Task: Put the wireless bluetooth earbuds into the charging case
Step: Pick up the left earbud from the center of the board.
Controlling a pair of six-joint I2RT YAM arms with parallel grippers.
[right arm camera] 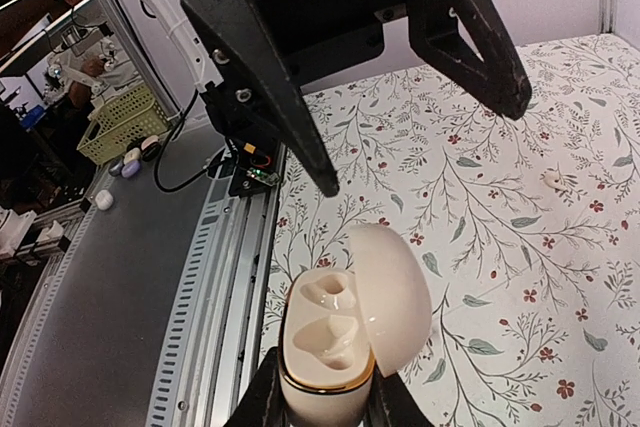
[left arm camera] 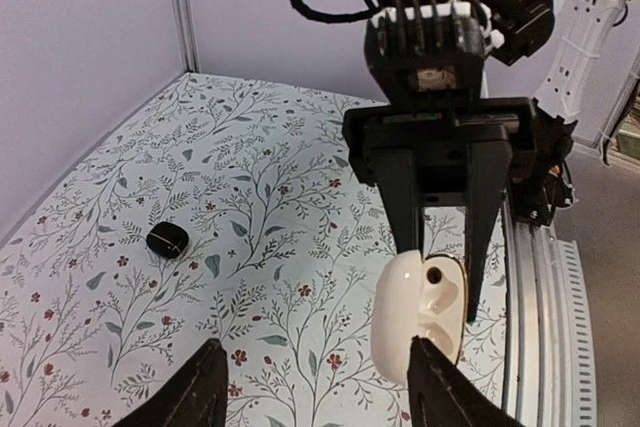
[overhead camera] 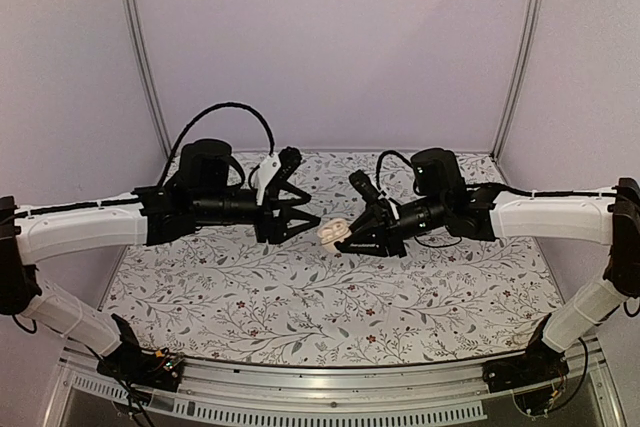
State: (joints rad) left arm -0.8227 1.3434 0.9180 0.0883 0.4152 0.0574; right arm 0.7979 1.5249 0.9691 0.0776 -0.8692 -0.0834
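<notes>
Aloft, left claw [overhead camera: 308, 226] opposite right claw [overhead camera: 345, 239]

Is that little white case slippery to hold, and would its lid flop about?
Probably slippery: the case looks smooth, rounded and shiny where the right gripper pinches it. Its open lid likely swings if bumped. Set down, it might wobble or tip, being so round.

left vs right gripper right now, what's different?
1. The left gripper is open; the right gripper is shut.
2. The left gripper holds nothing; the right gripper pinches the base of the cream charging case, whose lid is flipped open.
Shared: both are black two-finger grippers, raised off the table, tips facing each other with the case between them.
</notes>
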